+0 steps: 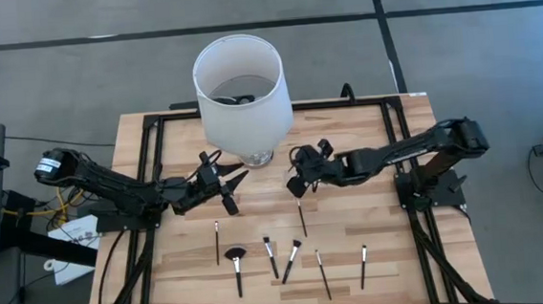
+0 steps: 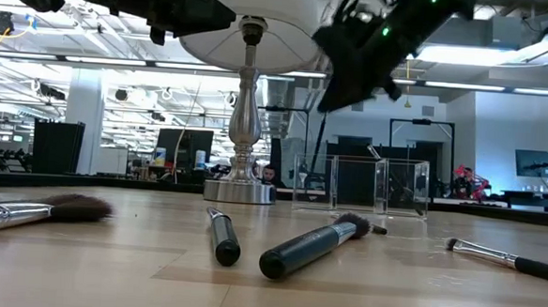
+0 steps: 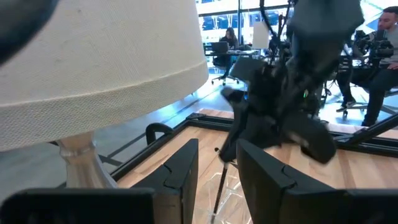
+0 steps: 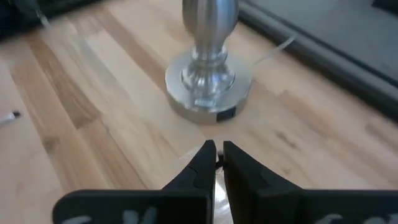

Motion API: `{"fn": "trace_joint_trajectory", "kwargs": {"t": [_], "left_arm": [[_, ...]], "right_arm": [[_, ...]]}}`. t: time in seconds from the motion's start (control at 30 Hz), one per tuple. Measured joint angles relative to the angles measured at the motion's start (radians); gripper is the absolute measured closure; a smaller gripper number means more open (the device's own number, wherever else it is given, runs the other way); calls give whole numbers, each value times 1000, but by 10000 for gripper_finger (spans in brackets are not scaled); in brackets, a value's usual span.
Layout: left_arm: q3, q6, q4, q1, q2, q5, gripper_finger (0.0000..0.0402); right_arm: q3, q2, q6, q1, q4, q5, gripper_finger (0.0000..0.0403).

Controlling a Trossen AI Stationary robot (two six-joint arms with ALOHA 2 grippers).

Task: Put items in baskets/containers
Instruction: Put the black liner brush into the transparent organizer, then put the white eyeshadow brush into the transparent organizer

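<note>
Several thin black makeup brushes lie flat on the wooden table near its near edge, among them a fan-headed one (image 1: pixel 236 263), a thick-handled one (image 2: pixel 311 247) and one at the right (image 1: pixel 364 265). The clear tray (image 2: pixel 362 184) stands beside the lamp base, showing only by its glinting edges. My right gripper (image 1: pixel 298 186) hovers above the tray, shut on one brush (image 1: pixel 302 215). My left gripper (image 1: pixel 228 185) is open and holds nothing. It floats level near the lamp base, pointing at the right gripper. My right gripper pinches the brush by its upper end (image 3: pixel 225 163) between the two fingertips (image 4: pixel 208 158), coming from above and pointing down. The brush hangs below the fingers, slightly slanted, over the tray. I cannot tell whether its lower end touches anything.
A lamp with a tall white shade (image 1: pixel 241 89) and a silvery base (image 4: pixel 208 87) stands at the table's far middle, close to both grippers. A black frame (image 1: pixel 155 131) runs along the table's edges. People sit in the room beyond.
</note>
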Motion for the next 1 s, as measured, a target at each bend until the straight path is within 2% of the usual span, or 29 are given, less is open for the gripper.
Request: {"fn": "trace_joint_trajectory", "kwargs": {"t": [0.27, 0.4, 0.57, 0.73, 1.0], "left_arm": [[0, -33, -5, -1, 0, 9, 294], [0, -48, -61, -2, 0, 86, 294], [-1, -174, -148, -7, 0, 116, 294], [-36, -318, -215, -41, 0, 117, 294], [-64, -706, -471, -127, -18, 104, 294]], "right_arm": [[-1, 98, -1, -45, 26, -117, 373], [-1, 101, -8, -56, 21, -137, 345], [0, 80, -51, -53, 19, -131, 304], [62, 53, -146, -26, 29, -128, 272], [144, 41, -344, 31, 60, -109, 245]]}}
